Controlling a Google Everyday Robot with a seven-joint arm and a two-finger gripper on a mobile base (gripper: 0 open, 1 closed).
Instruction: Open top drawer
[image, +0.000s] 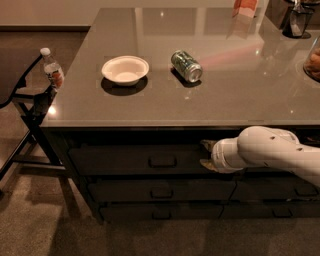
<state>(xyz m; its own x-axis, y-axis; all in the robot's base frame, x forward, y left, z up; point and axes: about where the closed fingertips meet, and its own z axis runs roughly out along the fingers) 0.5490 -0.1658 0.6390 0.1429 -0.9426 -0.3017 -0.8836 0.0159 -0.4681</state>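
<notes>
The top drawer (115, 159) is a wide dark grey front just under the counter edge, with a small black loop handle (162, 161) at its centre. It looks flush with the cabinet. My gripper (205, 154) reaches in from the right on a white arm and sits at the drawer front's right end, to the right of the handle and apart from it. Its two fingers stand one above the other, open, with nothing between them.
Two shallower drawers (160, 191) lie below. On the grey counter (250, 85) sit a white bowl (125, 69) and a green can (186, 65) on its side. A black chair (25, 100) with a water bottle (52, 70) stands at the left.
</notes>
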